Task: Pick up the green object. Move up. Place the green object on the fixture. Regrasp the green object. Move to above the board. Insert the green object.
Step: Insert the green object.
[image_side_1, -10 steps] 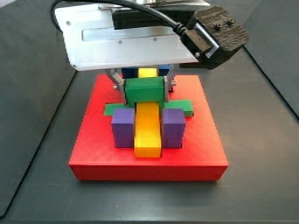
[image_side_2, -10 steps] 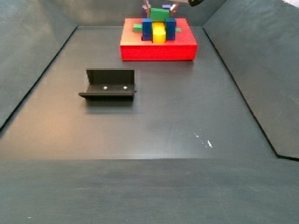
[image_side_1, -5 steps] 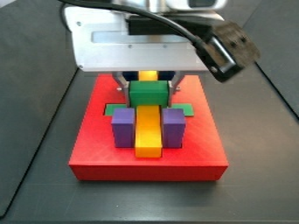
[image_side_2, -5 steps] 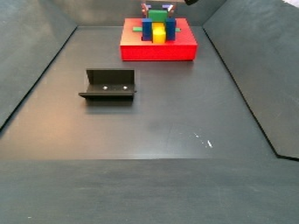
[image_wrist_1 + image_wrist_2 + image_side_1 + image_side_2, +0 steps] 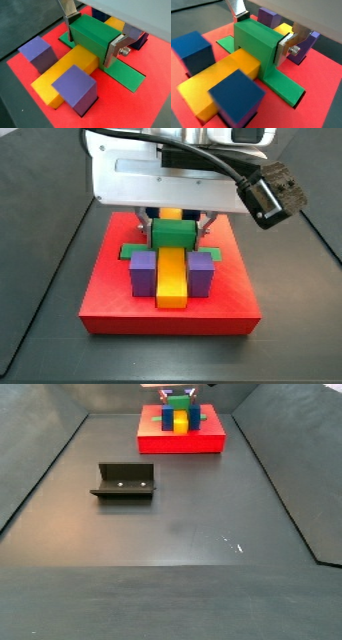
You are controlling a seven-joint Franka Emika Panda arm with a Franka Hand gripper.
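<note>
I have the hand over the far half of the board, its two silver fingers clamped on the upright part of the green object, one plate on each face. In both wrist views the green piece stands straddling the middle of the yellow bar, its flat foot lying low on the red surface, apparently in the recess, though I cannot tell if it is fully seated. This looks like the insertion step, close to done. To finish it well I would press straight down, no sideways drift, so the foot stays square in its slot and does not ride up on the bar or nudge the purple posts. I would part the fingers only once the piece stops sinking, then lift vertically. The fixture sits well apart on the tabletop, out of the way.
</note>
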